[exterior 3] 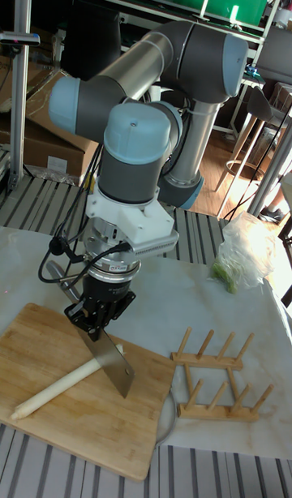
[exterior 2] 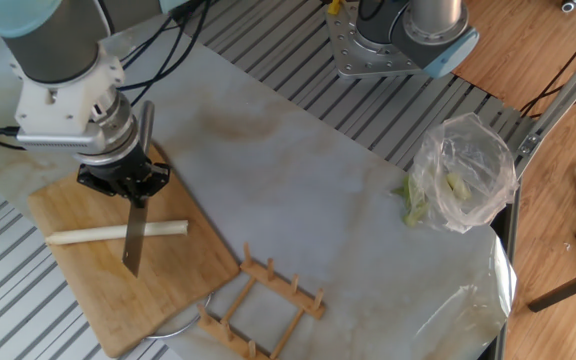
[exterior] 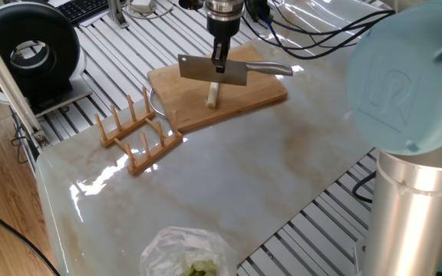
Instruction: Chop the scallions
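While the hand (exterior 2: 126, 186) is clamped on the cleaver (exterior 2: 135, 238), blade hanging edge-down over the board, one scallion (exterior 2: 88, 234) lies flat on the bamboo cutting board (exterior 2: 88, 290), whole, count one, no cut pieces visible. Its long axis runs roughly across the board's width: in the tall fixed view it goes from the board's near-left corner up toward the blade (exterior 3: 110, 363), one end hidden behind the steel. In the other fixed view the blade crosses the stalk about at right angles, nearer the end that points to the middle of the desk (exterior 2: 298, 190); can't tell whether the edge touches the stalk or sits just above it. In one fixed view only a short bit of stalk (exterior: 213, 95) shows below the blade (exterior: 212, 70), with the handle sticking out toward the arm base. One cleaver, one board, one wooden rack (exterior 2: 263, 300) just off the board's corner, one clear plastic bag (exterior 2: 463, 170) with green bits well apart at the far edge of the desk.
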Motion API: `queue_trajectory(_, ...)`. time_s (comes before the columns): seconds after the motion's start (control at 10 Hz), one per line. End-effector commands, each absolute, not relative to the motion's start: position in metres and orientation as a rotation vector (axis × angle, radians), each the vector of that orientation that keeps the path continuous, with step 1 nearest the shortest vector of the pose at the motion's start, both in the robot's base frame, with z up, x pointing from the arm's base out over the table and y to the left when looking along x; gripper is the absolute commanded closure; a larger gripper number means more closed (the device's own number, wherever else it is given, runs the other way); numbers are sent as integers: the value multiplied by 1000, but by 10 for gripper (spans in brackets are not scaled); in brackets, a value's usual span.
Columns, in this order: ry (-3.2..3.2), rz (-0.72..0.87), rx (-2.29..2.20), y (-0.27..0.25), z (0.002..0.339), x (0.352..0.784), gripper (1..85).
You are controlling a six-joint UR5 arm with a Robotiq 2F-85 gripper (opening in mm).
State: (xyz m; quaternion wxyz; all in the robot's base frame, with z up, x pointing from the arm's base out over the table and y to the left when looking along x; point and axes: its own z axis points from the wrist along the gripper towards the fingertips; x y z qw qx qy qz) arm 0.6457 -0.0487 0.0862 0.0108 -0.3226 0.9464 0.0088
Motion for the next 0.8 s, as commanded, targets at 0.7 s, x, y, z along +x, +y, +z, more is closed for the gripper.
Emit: queue_trajectory(0.7, 2946, 66, -966, -39, 95, 651, 843)
